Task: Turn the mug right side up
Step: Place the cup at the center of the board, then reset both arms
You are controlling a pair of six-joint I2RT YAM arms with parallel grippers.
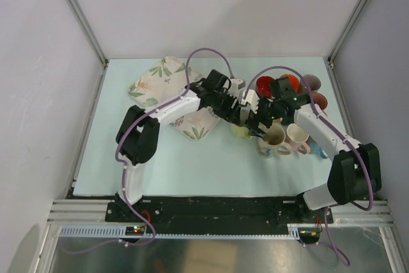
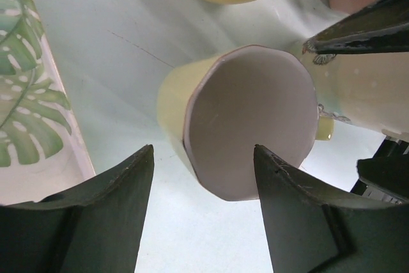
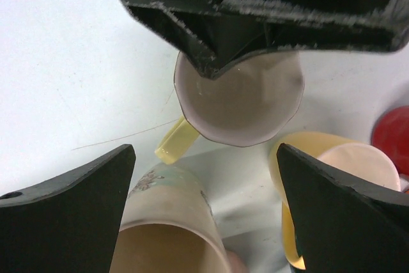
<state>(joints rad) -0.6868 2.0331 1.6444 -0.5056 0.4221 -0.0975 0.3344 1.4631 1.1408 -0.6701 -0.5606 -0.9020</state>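
The mug (image 2: 249,119) is pale yellow with a pinkish inside. It stands on the table with its mouth facing up and its yellow handle (image 3: 176,142) sticking out sideways. My left gripper (image 2: 201,150) hangs open just above its rim, with one finger over the mouth and the other outside the wall, and neither touches it. In the right wrist view this mug (image 3: 239,103) lies beyond my right gripper (image 3: 204,148), whose jaws stand wide apart with nothing between them. From above, both grippers meet over the mug (image 1: 241,131).
A floral beige mug (image 3: 172,234) and a yellow mug (image 3: 332,158) stand close under the right gripper. More mugs, red ones (image 1: 265,85) among them, crowd the back right. A leaf-print tray (image 1: 163,78) lies at the left, its edge (image 2: 25,107) near the left gripper.
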